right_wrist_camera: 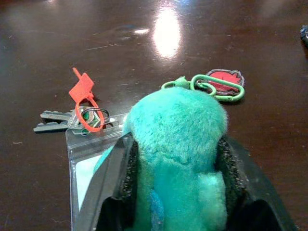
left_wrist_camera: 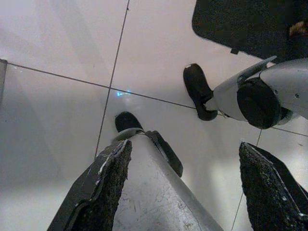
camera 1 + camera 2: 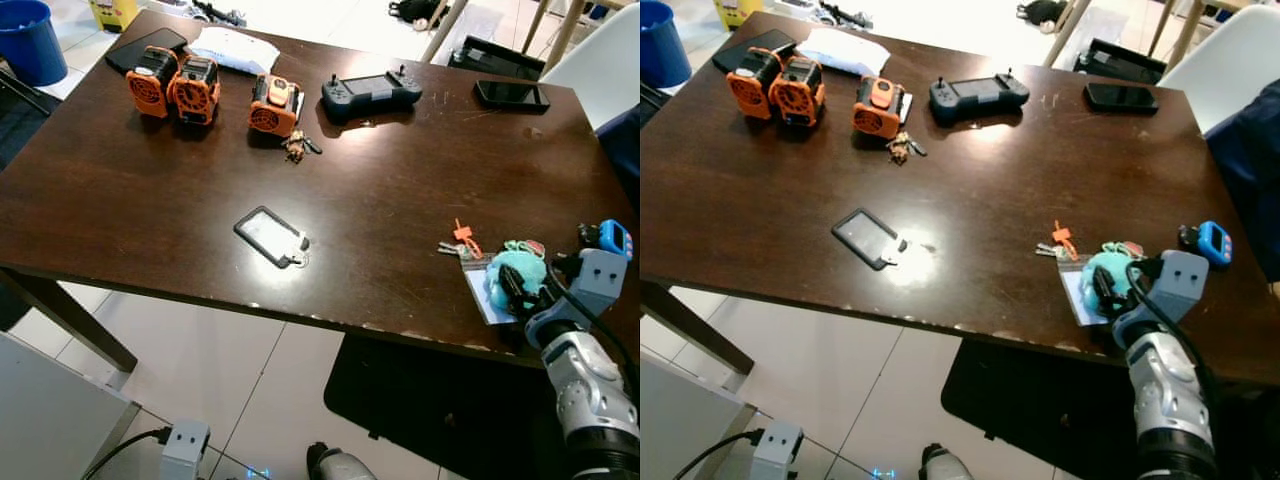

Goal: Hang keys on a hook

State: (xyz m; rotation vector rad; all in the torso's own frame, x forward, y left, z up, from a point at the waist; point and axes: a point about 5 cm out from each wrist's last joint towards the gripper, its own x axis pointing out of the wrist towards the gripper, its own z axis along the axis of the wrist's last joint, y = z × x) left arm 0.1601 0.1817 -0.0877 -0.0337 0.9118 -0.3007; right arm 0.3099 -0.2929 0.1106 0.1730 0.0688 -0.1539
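A bunch of silver keys [image 1: 62,120] with an orange tag [image 1: 83,90] lies on the dark wooden table [image 3: 400,200] near its front right edge. Joined to it are a teal plush charm [image 1: 178,139] and a green carabiner [image 1: 217,87], and a clear plastic pouch [image 1: 84,159] lies under the keys and plush. My right gripper [image 3: 515,288] is low over the table, with a black finger pressed on each side of the plush. Down by the tiled floor hangs my left gripper [image 2: 185,187], open and holding nothing.
Three orange devices [image 3: 170,85], a second small key bunch [image 3: 297,147], a black controller [image 3: 370,95] and a phone [image 3: 512,95] lie at the table's far side. A card holder [image 3: 270,237] sits mid-table and a small blue device [image 3: 612,238] at the right edge. A blue bucket [image 3: 28,40] stands far left.
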